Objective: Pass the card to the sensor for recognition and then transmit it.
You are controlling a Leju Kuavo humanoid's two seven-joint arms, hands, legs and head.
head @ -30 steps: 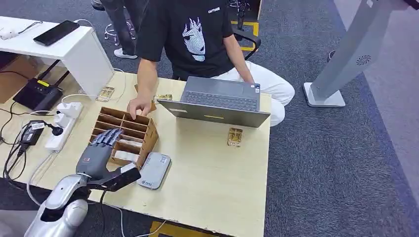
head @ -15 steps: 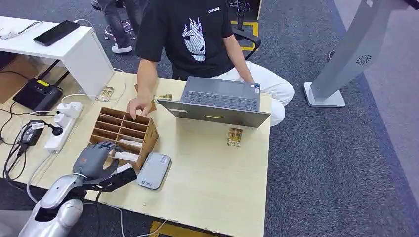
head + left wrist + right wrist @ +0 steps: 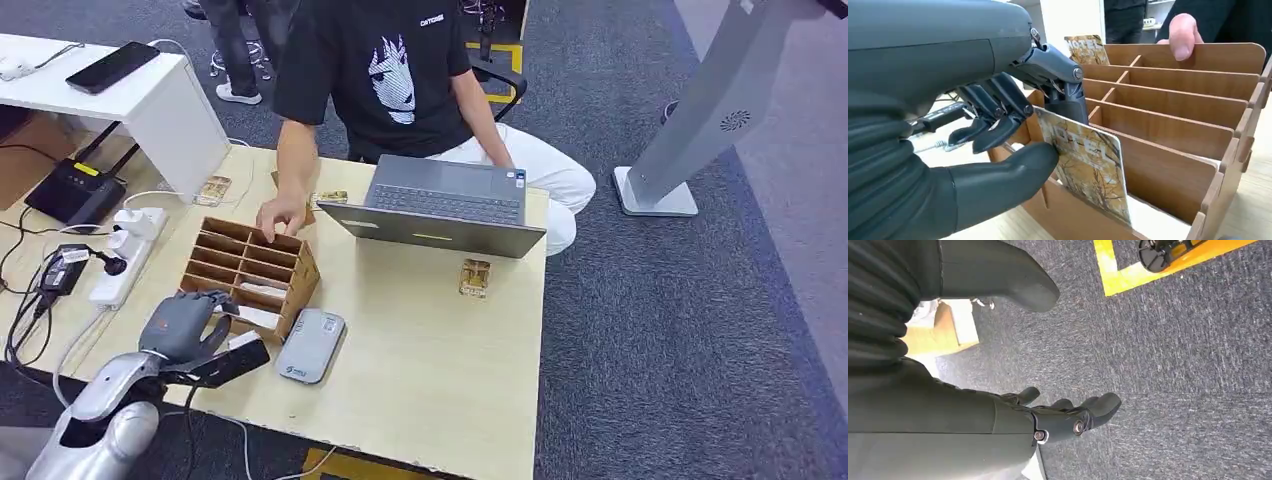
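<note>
Card (image 3: 1087, 167) pinched by left hand (image 3: 998, 135) thumb and fingers | over wooden rack (image 3: 1193, 120) nearest slot | right hand (image 3: 1068, 417) empty, fingers apart

One laptop (image 3: 440, 205), one card reader (image 3: 310, 345), one slotted box (image 3: 255, 272), one phone (image 3: 112, 65).

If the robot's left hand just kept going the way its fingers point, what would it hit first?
Probably the wooden organizer: the left hand, pinching a card, points into its nearest slots, so a divider would likely come first. Depth is hard to judge.
</note>
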